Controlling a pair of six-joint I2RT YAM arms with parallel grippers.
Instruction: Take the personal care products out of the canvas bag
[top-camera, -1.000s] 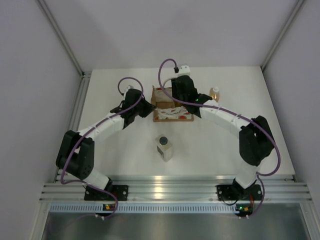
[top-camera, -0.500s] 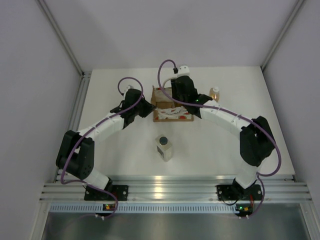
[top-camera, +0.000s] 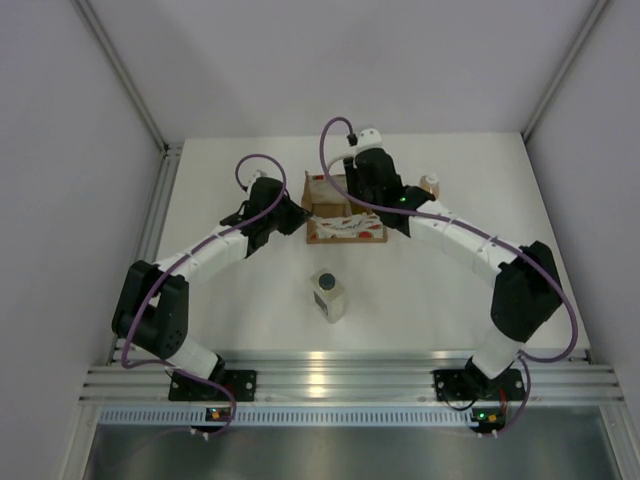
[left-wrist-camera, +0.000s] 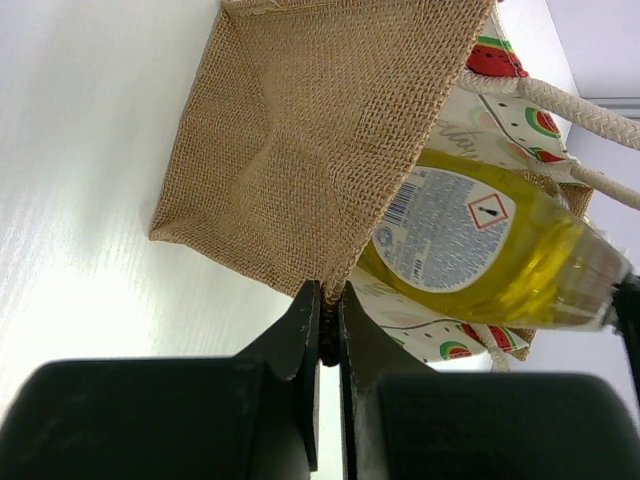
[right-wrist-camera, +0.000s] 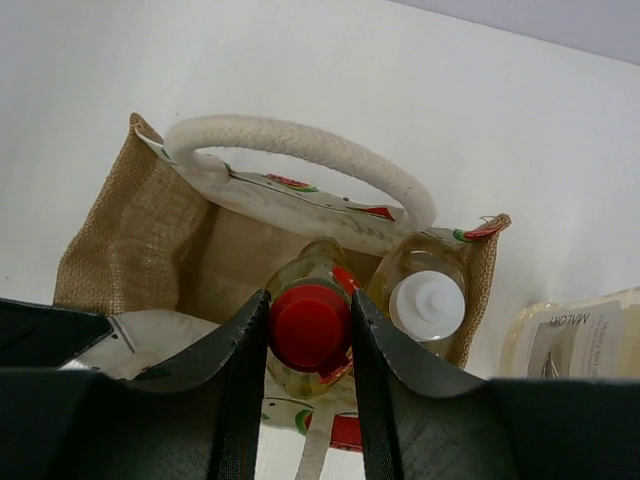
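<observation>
The canvas bag (top-camera: 340, 212) sits at the table's middle back. My left gripper (top-camera: 296, 219) is shut on the bag's burlap side edge (left-wrist-camera: 329, 300); the burlap wall (left-wrist-camera: 300, 130) takes up the upper middle of the left wrist view. My right gripper (right-wrist-camera: 308, 298) is above the bag's mouth, shut on the red cap (right-wrist-camera: 308, 332) of the yellow-amber bottle (left-wrist-camera: 480, 250). A slim amber bottle with a white cap (right-wrist-camera: 427, 302) stands inside the bag beside it. Another white-capped amber bottle (top-camera: 430, 186) stands on the table right of the bag. The squarish pale bottle with the dark grey cap (top-camera: 328, 295) stands nearer the front.
The bag's whitish looped handle (right-wrist-camera: 300, 150) arches just beyond my right fingers. Grey walls close in the table on the left, back and right. A metal rail (top-camera: 340, 380) runs along the near edge by the arm bases.
My right arm's elbow has swung out to the right and its wrist has shifted slightly. The left arm and the bag have stayed put.
</observation>
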